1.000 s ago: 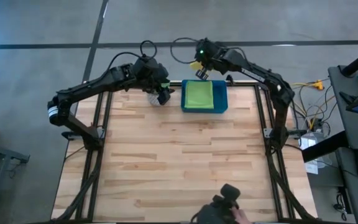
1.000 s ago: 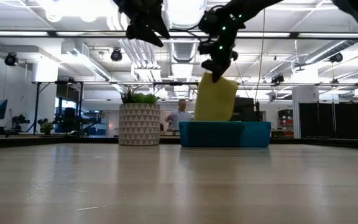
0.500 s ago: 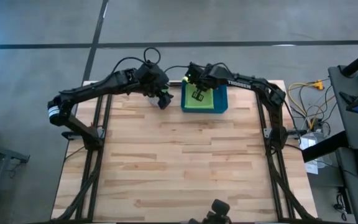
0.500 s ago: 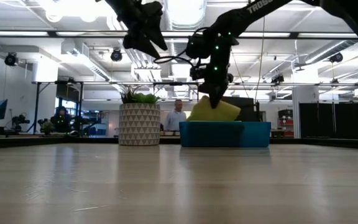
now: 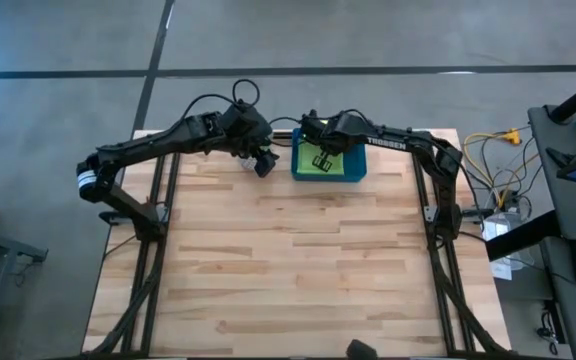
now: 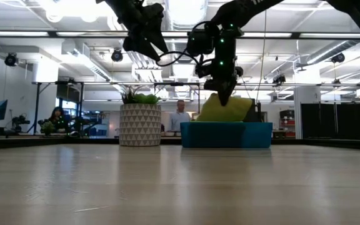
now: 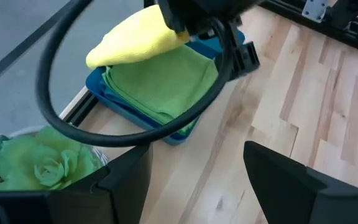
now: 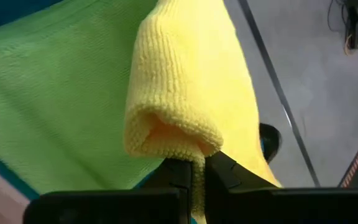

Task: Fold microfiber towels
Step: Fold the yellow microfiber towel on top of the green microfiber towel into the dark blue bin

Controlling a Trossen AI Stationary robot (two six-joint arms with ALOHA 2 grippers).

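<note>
Right gripper [image 5: 320, 158] is positioned over the tray [image 5: 354, 168] at the far edge of the tabletop [image 5: 288, 260]. Its fingers [image 8: 219, 169] are clamped together on a fold of the yellow towel [image 8: 185, 106]. In the low view the yellow towel [image 6: 225, 109] rests slumped above the tray rim [image 6: 227, 134], with the right gripper [image 6: 222, 95] directly above it, gripping its top.

The green towel [image 7: 160, 84] lies folded flat in the tray [image 7: 126, 112], beneath the yellow towel [image 7: 135, 40]. A teal edge shows under the green towel [image 8: 55, 99] in the right wrist view; whether this is a further towel or the tray cannot be determined.

Left gripper [image 5: 260, 160] is held above the tabletop just beside the tray on its left side, fingers [image 7: 291, 174] apart and holding nothing.

A potted plant [image 6: 140, 120] stands at the far edge of the tabletop, near the tray. People [image 6: 180, 115] are visible in the room behind.
</note>
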